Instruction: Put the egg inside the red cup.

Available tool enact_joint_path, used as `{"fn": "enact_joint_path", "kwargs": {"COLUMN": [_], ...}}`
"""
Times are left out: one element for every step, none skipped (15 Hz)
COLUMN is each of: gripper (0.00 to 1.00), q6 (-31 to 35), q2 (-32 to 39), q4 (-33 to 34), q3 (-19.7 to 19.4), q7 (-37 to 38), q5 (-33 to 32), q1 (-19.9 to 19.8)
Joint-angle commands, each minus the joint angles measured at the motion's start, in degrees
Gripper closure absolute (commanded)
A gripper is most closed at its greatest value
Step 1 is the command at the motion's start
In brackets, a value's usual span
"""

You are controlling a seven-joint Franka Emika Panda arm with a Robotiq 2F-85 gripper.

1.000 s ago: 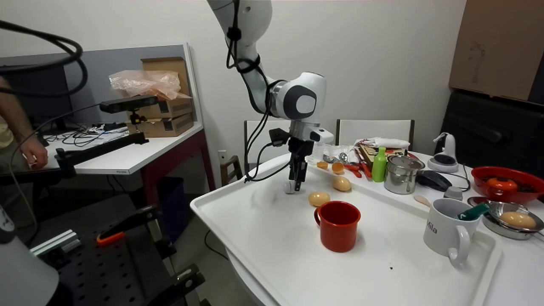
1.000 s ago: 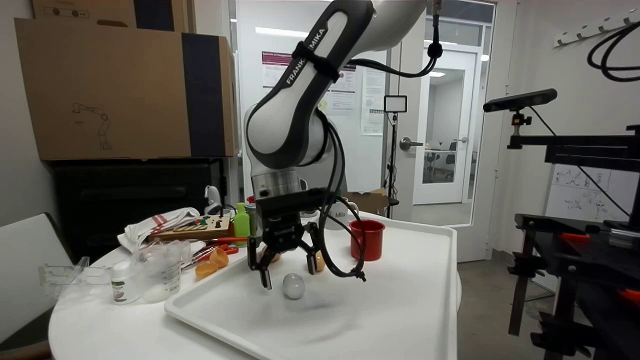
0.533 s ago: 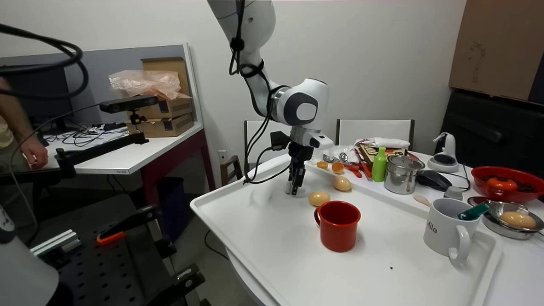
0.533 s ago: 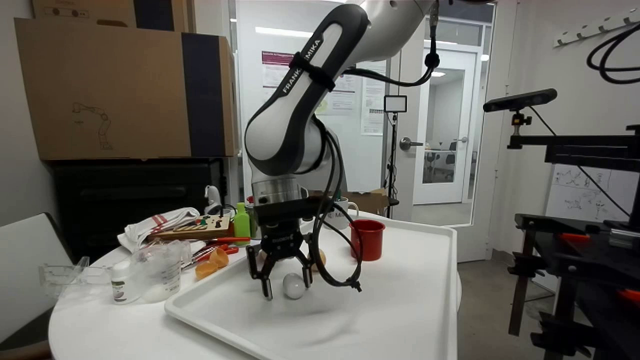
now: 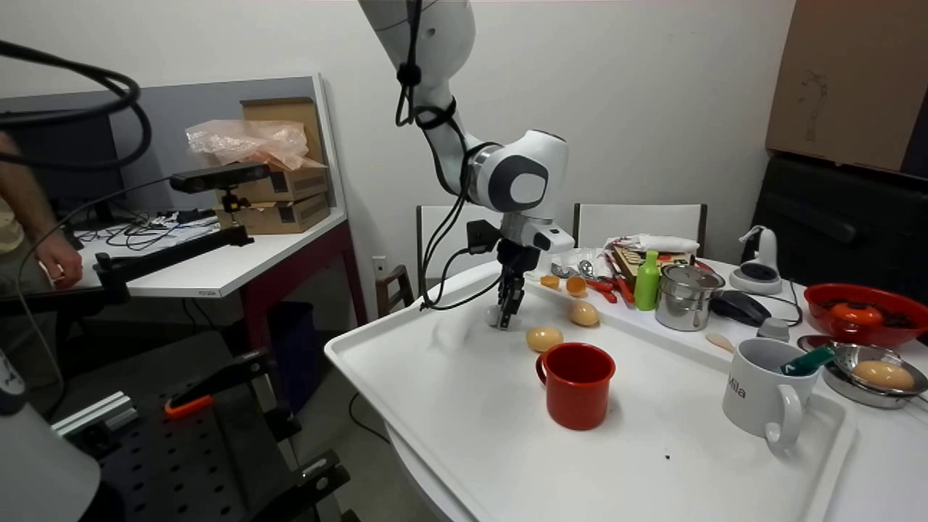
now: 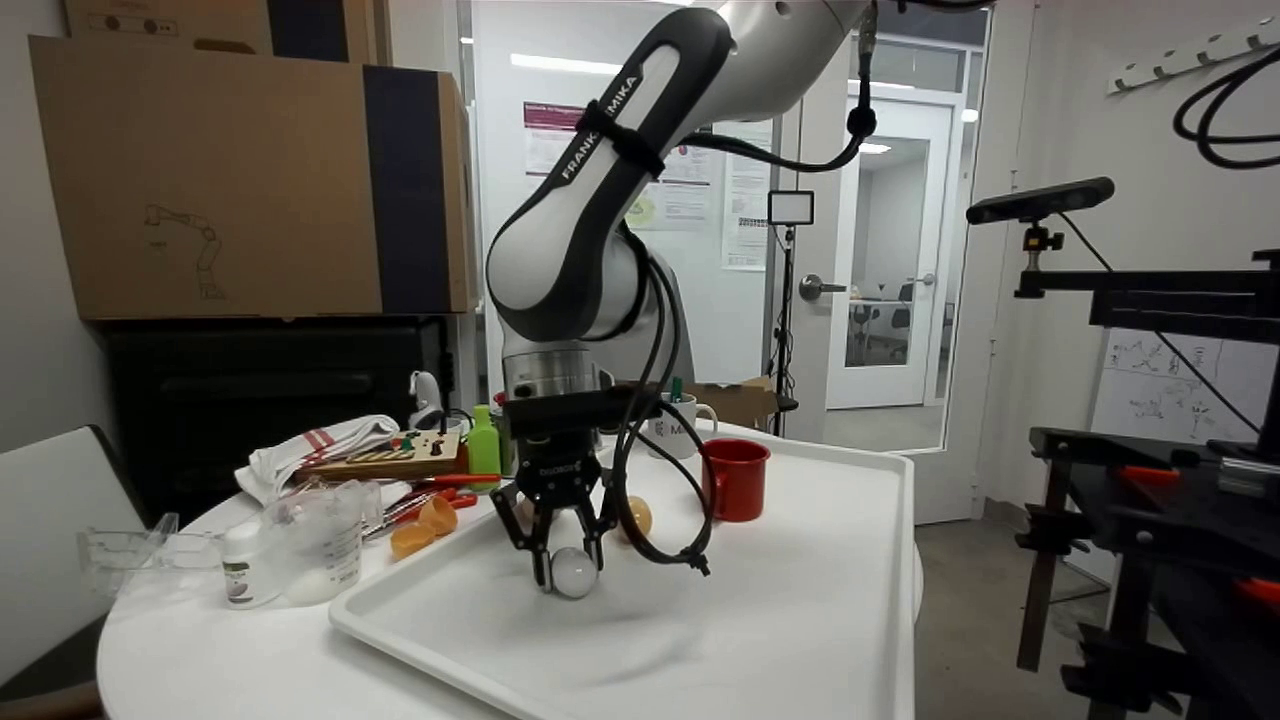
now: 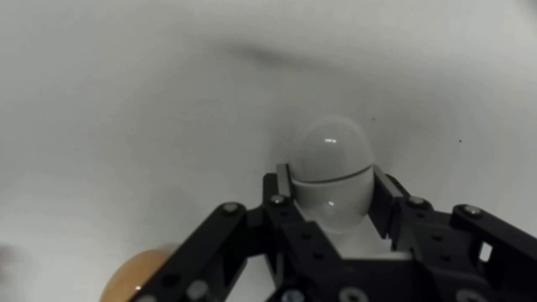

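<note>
Mug (image 5: 754, 399) reads "Mila," arm (image 6: 570, 230) "FRANK…," the tool (image 7: 333, 181) clasping a half-clear egg (image 7: 333, 199).

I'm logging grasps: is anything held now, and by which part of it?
The gripper holds the see-through egg by opposite sides of its middle, near the dark seam.

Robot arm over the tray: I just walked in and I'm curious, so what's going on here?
The robot's gripper pinches a clear and white egg low over the white tray; whether the egg rests on it is unclear. The red cup stands upright on the tray, apart from the egg, which isn't inside yet.
</note>
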Motion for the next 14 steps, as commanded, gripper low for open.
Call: {"fn": "enact_joint_path", "kwargs": {"gripper": [0.81, 0.81, 0.81, 0.81, 0.81, 0.81, 0.81, 0.81, 0.81, 0.81, 0.81, 0.81, 0.81, 0.81], "q6": [-0.5, -0.2, -0.2, 0.3, 1.0, 1.8, 2.6, 3.3, 4.0, 5.0, 5.5, 6.0, 6.5, 6.8], "q2": [-0.6, -1.6, -2.4, -3.9, -5.0, -6.6, -8.0, -9.6, -11.3, -12.9, -14.4, -15.9, -17.2, -18.3], "q4": [0.5, -0.5, -1.1, -2.5, -3.6, -5.1, -6.5, -8.1, -9.9, -11.8, -13.5, -15.4, -17.2, -18.9], "q3": [-0.3, -0.7, -1.1, -1.8, -2.6, -3.8, -4.7, -5.6, -6.7, -7.8, -9.0, -10.0, -10.8, -11.7], "q7": [-1.0, -0.7, -0.4, 0.1, 0.7, 1.8, 2.5, 3.3, 4.2, 5.4, 6.9, 8.3, 9.6, 11.2], "q5": [0.7, 0.5, 0.3, 0.0, -0.3, -0.6, -0.7, -0.8, -1.0, -1.3, -1.6, -1.7, -1.9, -2.1], "q1": [0.3, 0.6, 0.7, 1.1, 1.5, 2.0, 2.2, 2.3, 2.5, 2.9, 3.1, 3.2, 3.2, 3.2]}}
